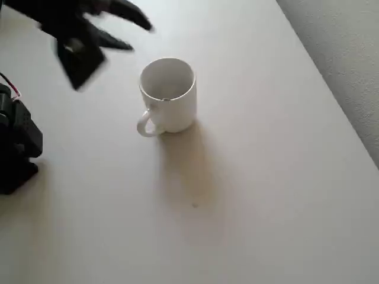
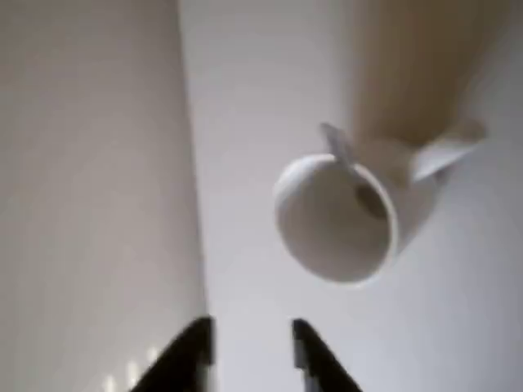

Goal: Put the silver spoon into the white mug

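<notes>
From the overhead view my hand point(image 1: 121, 32) sits blurred in the upper left of the frame, its two fingers spread apart and empty, pointing toward the right. The white mug point(image 1: 168, 94) stands upright on the worktop point(image 1: 266, 177), just below and to the right of the fingertips, near them but not touching. Its loop handle faces the lower left of that frame.

In the wrist view the fingers point(image 2: 184, 355) enter from the bottom edge with a clear gap between them and nothing in it, so I read the hand as released. The white mug point(image 2: 335, 220) lies above and to the right of them, mouth turned toward the camera. The silver spoon point(image 2: 337, 147) looks to be already in the mug: a slim grey handle pokes up over the rim at the upper part of the mouth, and a darker oval patch inside may be its bowl or a reflection; the blur stops me from saying which. In the overhead view I only catch a faint dark glint at the near inner rim.

My judgement is that the placing is done and the spoon's long axis leans against the mug wall. What counts for the next move is that the mug stands close off the fingertips, so any retreat should go up and away from it.
</notes>
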